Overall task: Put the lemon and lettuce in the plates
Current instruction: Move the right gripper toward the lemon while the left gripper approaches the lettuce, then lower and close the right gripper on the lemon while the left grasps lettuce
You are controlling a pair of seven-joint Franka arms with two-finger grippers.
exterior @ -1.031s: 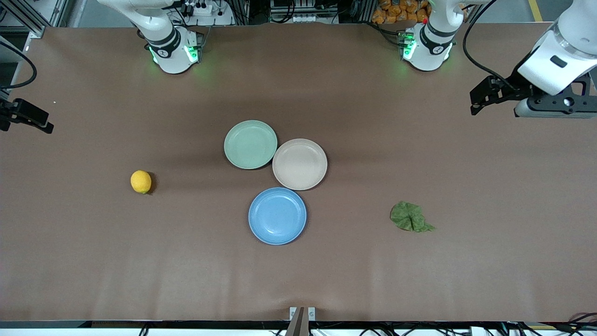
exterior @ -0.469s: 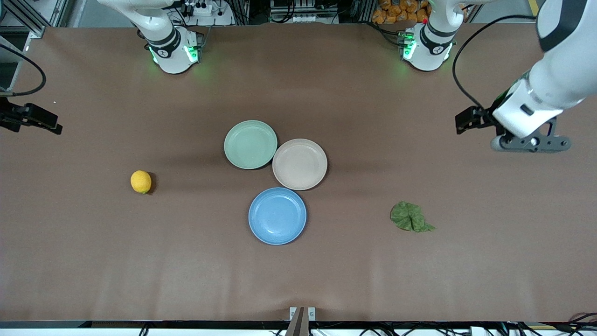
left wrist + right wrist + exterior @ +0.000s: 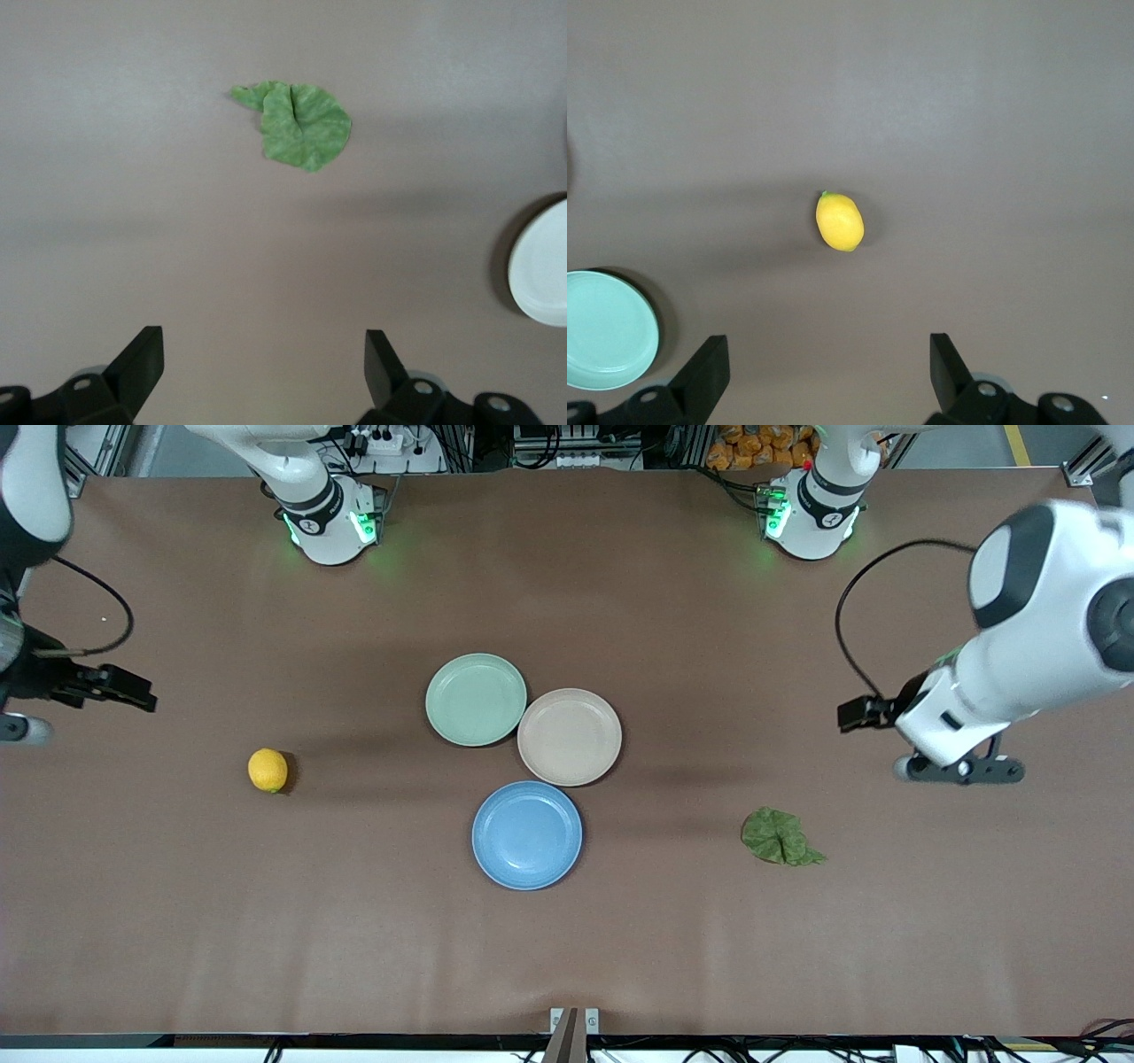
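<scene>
The lemon lies on the brown table toward the right arm's end. The lettuce lies flat toward the left arm's end. The light blue plate and the beige-pink plate sit empty mid-table. My left gripper hangs open and empty over bare table beside the lettuce. In the left wrist view the gripper has the lettuce ahead of it. My right gripper is open and empty over bare table. In the right wrist view the gripper has the lemon ahead of it.
A pale mint-green plate touches the beige-pink plate, farther from the front camera; it also shows in the right wrist view. A pale plate's edge shows in the left wrist view. Bare table lies around the lemon and the lettuce.
Both arms have swung down and toward the front camera. The left gripper has come closer to the lettuce and the right gripper closer to the lemon. Nothing on the table moved.
</scene>
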